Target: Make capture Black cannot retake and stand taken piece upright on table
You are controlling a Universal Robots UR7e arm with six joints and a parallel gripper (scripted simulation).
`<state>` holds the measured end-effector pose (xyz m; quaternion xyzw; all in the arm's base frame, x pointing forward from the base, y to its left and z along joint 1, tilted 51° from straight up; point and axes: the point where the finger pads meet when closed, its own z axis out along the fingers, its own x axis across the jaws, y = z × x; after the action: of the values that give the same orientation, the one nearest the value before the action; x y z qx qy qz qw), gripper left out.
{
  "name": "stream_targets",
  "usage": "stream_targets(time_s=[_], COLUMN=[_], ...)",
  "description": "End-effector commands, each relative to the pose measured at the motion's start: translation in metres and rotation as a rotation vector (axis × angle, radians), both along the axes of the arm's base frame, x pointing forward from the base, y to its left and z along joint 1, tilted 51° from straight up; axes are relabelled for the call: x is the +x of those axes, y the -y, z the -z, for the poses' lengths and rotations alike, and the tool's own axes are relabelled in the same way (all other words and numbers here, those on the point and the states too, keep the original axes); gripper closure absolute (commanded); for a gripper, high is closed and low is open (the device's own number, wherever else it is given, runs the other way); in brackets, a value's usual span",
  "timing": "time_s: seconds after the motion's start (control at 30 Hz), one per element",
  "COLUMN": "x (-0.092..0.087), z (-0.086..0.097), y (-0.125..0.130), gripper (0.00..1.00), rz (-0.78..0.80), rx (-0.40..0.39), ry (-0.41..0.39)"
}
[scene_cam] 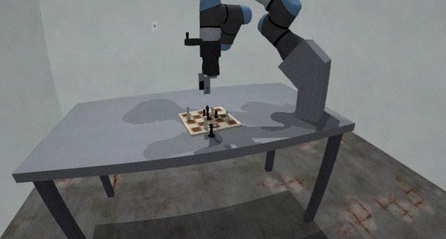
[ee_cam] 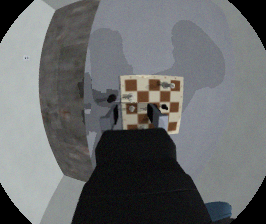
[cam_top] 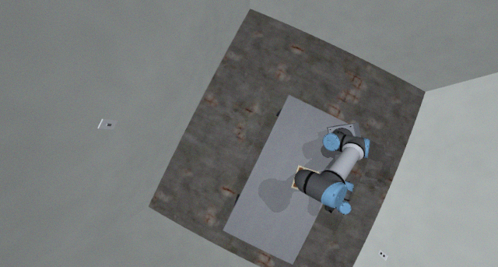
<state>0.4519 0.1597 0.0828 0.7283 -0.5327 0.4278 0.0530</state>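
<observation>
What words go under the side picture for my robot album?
Open, empty gripper hangs high above a small chessboard; one black piece stands beside it on the table.

The surface (scene_cam: 104, 134) looks like smooth grey laminate with a faint sheen that takes soft shadows. The chessboard (scene_cam: 195, 129) has a pale, wood-like rim and matt brown and cream squares. The black piece (scene_cam: 211, 131) beside it looks like smooth dark plastic. The arm (scene_cam: 315, 141) shows matt grey casing, a satin white tube and glossy blue plastic caps. The floor (scene_cam: 366, 197) is rough, stained concrete.
</observation>
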Motion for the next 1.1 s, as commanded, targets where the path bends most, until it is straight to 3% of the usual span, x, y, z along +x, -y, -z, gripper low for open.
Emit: stream_targets(time_s=[0.0,0.23,1.07], x=[-0.0079,-0.0148,-0.0151], z=[-0.0091,-0.0168,-0.0171], y=[-0.0079,-0.0144,-0.0146], gripper=[0.0,0.0,0.0], rz=[0.003,0.003,0.003], rx=[0.0,0.0,0.0], ry=[-0.002,-0.002,-0.002])
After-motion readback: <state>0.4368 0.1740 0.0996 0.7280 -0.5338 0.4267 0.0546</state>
